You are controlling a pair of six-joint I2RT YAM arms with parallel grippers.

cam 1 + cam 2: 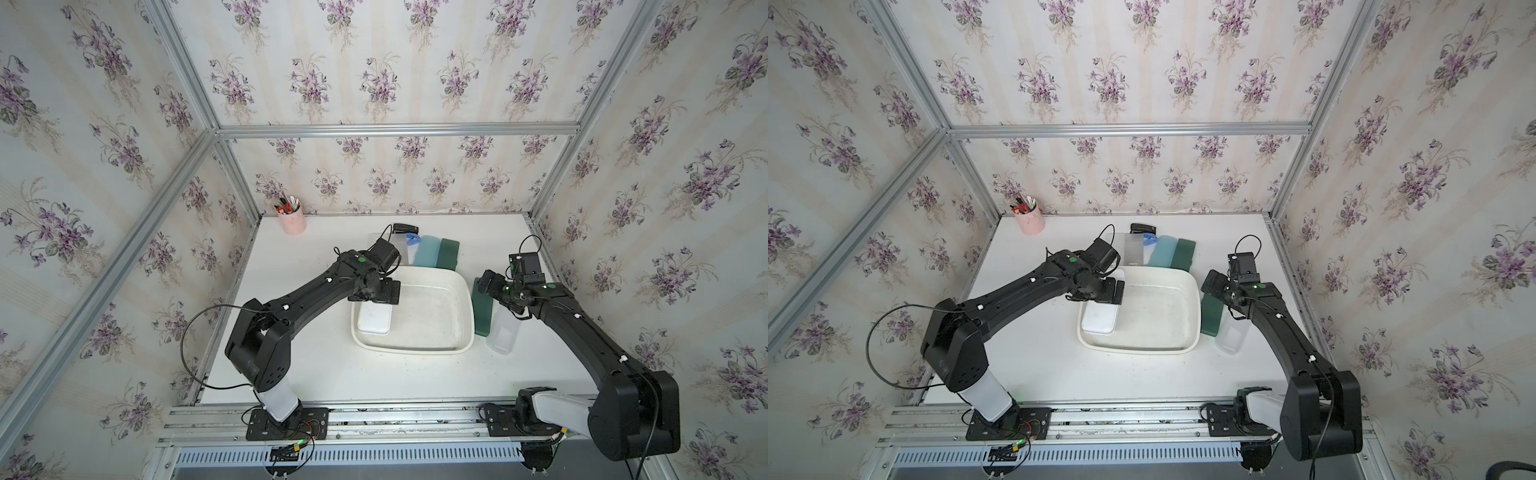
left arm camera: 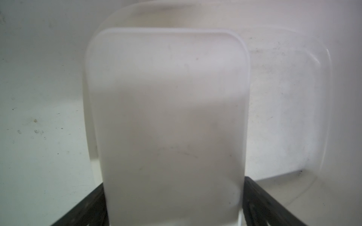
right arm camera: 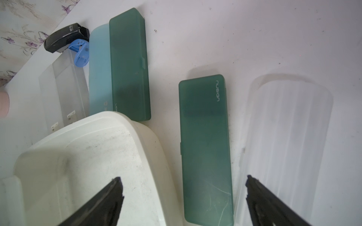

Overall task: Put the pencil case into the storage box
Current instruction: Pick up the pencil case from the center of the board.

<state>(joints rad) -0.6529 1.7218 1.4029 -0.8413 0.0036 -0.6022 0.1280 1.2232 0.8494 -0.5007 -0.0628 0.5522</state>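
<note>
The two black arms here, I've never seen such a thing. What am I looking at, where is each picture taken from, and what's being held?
It's a robot: a left arm and a right arm, mounted at the front of a white table. Two pictures look down from overhead; the other two come from cameras on the arms' wrists. Each arm ends in a two-fingered end effector. On the table sits a white storage box with a white pencil case lying inside. The left end effector has fingers flanking that case; whether they pinch it is unclear. The right end effector is open and empty, above a dark green pencil case and a clear pencil case beside the box. A black stapler and a pink pen cup sit farther back.
</note>
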